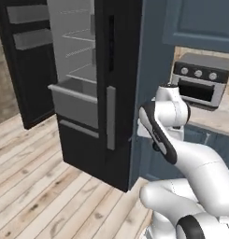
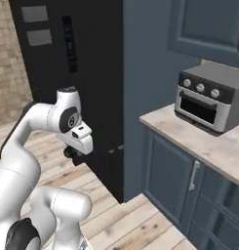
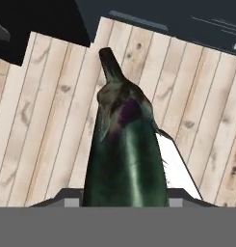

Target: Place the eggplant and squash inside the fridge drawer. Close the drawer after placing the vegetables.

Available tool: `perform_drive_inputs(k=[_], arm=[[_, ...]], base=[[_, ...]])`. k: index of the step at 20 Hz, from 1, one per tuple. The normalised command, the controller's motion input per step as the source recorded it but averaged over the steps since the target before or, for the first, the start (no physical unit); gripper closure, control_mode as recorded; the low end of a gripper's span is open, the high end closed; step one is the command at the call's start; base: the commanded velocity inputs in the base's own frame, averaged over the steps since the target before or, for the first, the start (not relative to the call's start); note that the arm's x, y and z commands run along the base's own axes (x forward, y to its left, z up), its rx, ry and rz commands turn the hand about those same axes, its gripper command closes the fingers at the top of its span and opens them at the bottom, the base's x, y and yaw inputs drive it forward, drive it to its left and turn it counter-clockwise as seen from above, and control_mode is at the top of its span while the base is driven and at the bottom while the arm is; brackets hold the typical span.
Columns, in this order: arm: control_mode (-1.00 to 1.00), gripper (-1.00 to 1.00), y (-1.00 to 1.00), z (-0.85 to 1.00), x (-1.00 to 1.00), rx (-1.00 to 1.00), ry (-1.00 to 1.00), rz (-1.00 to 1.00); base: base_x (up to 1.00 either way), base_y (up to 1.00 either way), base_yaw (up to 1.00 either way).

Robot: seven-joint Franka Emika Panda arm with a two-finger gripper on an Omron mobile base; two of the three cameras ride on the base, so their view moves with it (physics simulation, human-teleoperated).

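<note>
The eggplant [image 3: 124, 159], very dark and glossy with a stubby stem, stands between my fingers in the hand view, stem pointing away over the wooden floor. My gripper [image 3: 124, 200] is shut on its thick end. In the right base view the gripper [image 2: 71, 152] hangs low in front of the dark fridge body. The fridge drawer [image 1: 73, 93] is pulled out in the open fridge, to the left of and beyond my arm, its pale front rim showing. The squash is out of view.
The fridge's left door [image 1: 22, 60] stands wide open with grey bins on it. The open dark fridge door [image 1: 113, 93] with a grey handle lies between my arm and the drawer. A toaster oven [image 2: 209, 97] sits on the counter [image 2: 189, 136] to the right. Wooden floor [image 1: 41, 196] lies below.
</note>
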Motion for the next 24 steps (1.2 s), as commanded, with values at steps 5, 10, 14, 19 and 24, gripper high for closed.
perform_drive_inputs(k=[5, 10, 14, 19, 24], arm=[[1.00, 1.00, 0.00, 0.00, 0.00, 0.00, 0.00, 0.00], [1.00, 1.00, 0.00, 0.00, 0.00, 0.00, 0.00, 0.00], [1.00, 1.00, 0.00, 0.00, 0.00, 0.00, 0.00, 0.00], [1.00, 1.00, 0.00, 0.00, 0.00, 0.00, 0.00, 0.00], [1.00, 1.00, 0.00, 0.00, 0.00, 0.00, 0.00, 0.00]], base=[[-0.20, 0.00, 0.83], [0.05, 0.21, 0.60], [0.69, 0.89, 0.11], [0.99, 0.65, -0.11], [1.00, 0.44, -0.49]])
